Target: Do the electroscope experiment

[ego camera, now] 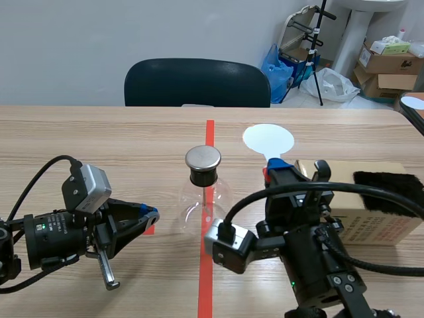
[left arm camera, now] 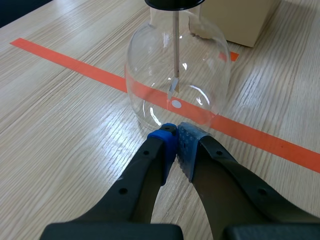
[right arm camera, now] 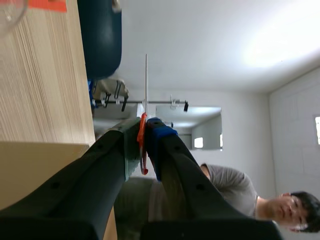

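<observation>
The table [ego camera: 99, 139] is carrying a cardboard box [ego camera: 371, 225]; the glass electroscope [ego camera: 203, 192] (metal-capped) is standing on the tape line; the right gripper [right arm camera: 145, 127] is clamping its jaws on a white paddle [ego camera: 268, 140] by its red handle; the left gripper [left arm camera: 176, 131] is resting with jaws closed on nothing, just beside the electroscope.

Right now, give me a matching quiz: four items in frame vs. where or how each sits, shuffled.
1 flask
2 white paddle
3 black fur
4 left tool

A on the cardboard box
B gripped in the right tool
C on the tape line
D shut, empty, beside the flask

Pairs: 1-C, 2-B, 3-A, 4-D
</observation>
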Robot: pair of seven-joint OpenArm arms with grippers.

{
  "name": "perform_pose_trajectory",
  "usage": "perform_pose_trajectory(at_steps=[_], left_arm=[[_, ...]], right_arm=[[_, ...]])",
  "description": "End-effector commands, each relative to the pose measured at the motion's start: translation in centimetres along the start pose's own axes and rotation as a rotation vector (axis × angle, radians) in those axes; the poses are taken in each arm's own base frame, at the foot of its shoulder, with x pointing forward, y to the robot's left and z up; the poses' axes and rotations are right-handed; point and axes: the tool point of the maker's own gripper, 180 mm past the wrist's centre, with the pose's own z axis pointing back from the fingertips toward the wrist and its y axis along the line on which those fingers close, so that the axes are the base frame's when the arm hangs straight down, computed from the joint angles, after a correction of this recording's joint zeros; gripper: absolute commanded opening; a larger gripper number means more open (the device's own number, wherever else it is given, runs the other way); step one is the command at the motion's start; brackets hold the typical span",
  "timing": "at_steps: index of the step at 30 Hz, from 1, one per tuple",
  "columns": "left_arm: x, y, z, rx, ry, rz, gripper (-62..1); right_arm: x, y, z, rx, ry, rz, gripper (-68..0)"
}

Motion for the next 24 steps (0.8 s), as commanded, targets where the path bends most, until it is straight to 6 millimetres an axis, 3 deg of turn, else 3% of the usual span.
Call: perform_pose_trajectory(at_steps=[1, 14, 24], left_arm=[[1.4, 0.3, -0.2, 0.009, -0.051, -0.004, -59.2], [1.4, 0.3, -0.2, 0.009, -0.051, -0.004, -59.2], [1.4, 0.3, -0.2, 0.009, -0.051, -0.004, -59.2]], right_arm=[[0.3, -1.4, -0.5, -0.046, -0.027, -0.001, -66.7], [5.3, -1.3, 0.4, -0.046, -0.309, 0.005, -66.7], [6.0, -1.3, 0.6, -0.046, -0.351, 0.006, -66.7]])
